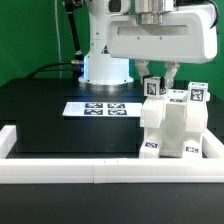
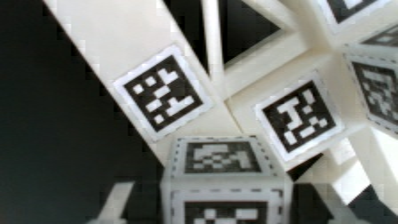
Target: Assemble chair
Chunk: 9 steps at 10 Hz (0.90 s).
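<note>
The partly built chair (image 1: 174, 128), a blocky white body with tags, stands at the exterior view's right, just behind the front rail. My gripper (image 1: 160, 79) hangs right over its top and is shut on a small white tagged post (image 1: 154, 88), which sits at the chair's upper edge. In the wrist view the post (image 2: 217, 160) fills the gap between my fingers (image 2: 121, 202), with the gripper (image 2: 217, 206) shut on its sides. Beyond it, tagged white chair bars (image 2: 164, 88) slant across. Whether the post's lower end touches the chair is hidden.
The marker board (image 1: 98, 107) lies flat on the black table behind the chair's left. A long low white border rail (image 1: 60, 172) runs along the front, with a side piece (image 1: 6, 140) at the left. The arm's base (image 1: 105, 66) stands at the back.
</note>
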{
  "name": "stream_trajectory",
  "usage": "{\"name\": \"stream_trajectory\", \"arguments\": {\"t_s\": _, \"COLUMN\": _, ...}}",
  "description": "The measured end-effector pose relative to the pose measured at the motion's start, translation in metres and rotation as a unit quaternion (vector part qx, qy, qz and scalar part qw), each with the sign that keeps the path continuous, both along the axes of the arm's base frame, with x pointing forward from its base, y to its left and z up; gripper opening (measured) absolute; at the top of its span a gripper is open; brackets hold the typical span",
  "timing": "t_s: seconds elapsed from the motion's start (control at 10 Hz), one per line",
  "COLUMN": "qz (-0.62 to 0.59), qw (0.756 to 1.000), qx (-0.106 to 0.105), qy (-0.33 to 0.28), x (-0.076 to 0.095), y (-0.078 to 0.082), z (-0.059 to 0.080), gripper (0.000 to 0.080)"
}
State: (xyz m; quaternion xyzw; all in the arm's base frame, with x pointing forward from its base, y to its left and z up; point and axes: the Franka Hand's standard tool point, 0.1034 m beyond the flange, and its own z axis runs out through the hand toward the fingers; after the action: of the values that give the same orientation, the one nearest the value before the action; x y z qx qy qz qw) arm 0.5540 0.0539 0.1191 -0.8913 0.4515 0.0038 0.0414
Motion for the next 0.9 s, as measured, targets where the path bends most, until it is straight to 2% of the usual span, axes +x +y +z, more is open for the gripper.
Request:
{"name": "stream_trajectory", "arguments": {"t_s": 0.3, "qz": -0.109, "qw": 0.994, "qx": 0.005, "qy": 0.009, "x": -0.0001, "y": 0.0011, "z": -0.0001, "gripper": 0.0288}}
{"name": "stream_trajectory", "arguments": {"t_s": 0.9, "qz": -0.242, "qw": 0.97, "qx": 0.012, "qy": 0.02, "x": -0.0004, "y": 0.0042, "z": -0.0004, "gripper": 0.0288}}
